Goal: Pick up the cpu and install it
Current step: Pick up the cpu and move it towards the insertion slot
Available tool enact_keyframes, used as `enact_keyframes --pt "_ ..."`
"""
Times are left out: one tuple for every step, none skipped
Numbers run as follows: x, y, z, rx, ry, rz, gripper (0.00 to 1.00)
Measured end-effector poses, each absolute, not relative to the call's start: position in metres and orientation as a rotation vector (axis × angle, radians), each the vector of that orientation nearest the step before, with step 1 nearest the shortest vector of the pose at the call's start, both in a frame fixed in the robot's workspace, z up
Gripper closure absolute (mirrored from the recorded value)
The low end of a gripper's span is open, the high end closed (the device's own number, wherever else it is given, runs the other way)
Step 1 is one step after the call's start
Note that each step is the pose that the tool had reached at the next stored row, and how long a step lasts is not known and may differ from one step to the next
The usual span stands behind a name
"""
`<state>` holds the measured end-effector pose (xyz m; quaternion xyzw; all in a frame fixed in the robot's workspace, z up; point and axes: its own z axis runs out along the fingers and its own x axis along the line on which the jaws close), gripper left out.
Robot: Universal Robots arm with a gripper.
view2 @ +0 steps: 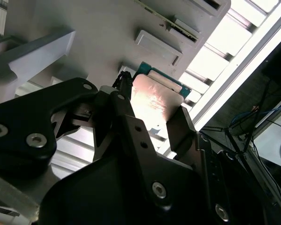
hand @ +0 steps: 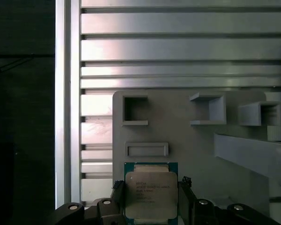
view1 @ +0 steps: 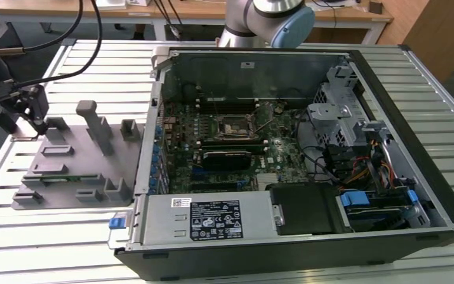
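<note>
The cpu (hand: 151,196) is a flat square chip with a pale metal top and a green rim. It sits between the black fingers (hand: 118,191) of my gripper (hand: 151,186), which is shut on its two opposite edges. The second wrist view shows the same grip: the cpu (view2: 155,96) is clamped in the gripper (view2: 153,110) just above the grey fixture plate (view2: 107,33). In the exterior view the gripper (view1: 26,121) hangs over the far corner of that plate (view1: 77,163), at the view's left. The open socket (view1: 236,125) lies on the motherboard inside the case.
An open computer case (view1: 290,160) fills the exterior view's right, with its raised wall (view1: 152,136) at the far side. Upright grey posts (view1: 97,124) and holders stand on the plate, one with a green circuit strip (view1: 54,179). Cables (view1: 69,47) hang near the gripper. The table (view1: 22,236) is slatted metal.
</note>
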<state>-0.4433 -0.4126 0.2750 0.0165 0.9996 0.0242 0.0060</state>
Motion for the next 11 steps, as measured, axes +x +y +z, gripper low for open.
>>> enact_keyframes --pt "-0.4433 -0.4126 0.2756 0.052 3.128 0.076 0.46" --pt "-0.4433 -0.4126 0.2763 0.052 3.128 0.076 0.46" --pt "-0.4433 -0.4126 0.277 0.052 3.128 0.076 0.46" --pt "-0.4434 -0.4125 0.2776 0.052 3.128 0.076 0.46" --pt "-0.4434 -0.4125 0.2783 0.052 3.128 0.076 0.46" --pt "-0.4434 -0.4125 0.279 0.052 3.128 0.076 0.46" --pt "-0.4435 -0.4125 0.2797 0.052 3.128 0.076 0.46" --pt "-0.4435 -0.4125 0.2803 0.052 3.128 0.076 0.46" --pt "-0.4435 -0.4124 0.281 0.052 3.128 0.076 0.46" --pt "-0.4435 -0.4124 0.2816 0.052 3.128 0.076 0.46" --pt "-0.4435 -0.4124 0.2823 0.052 3.128 0.076 0.46"
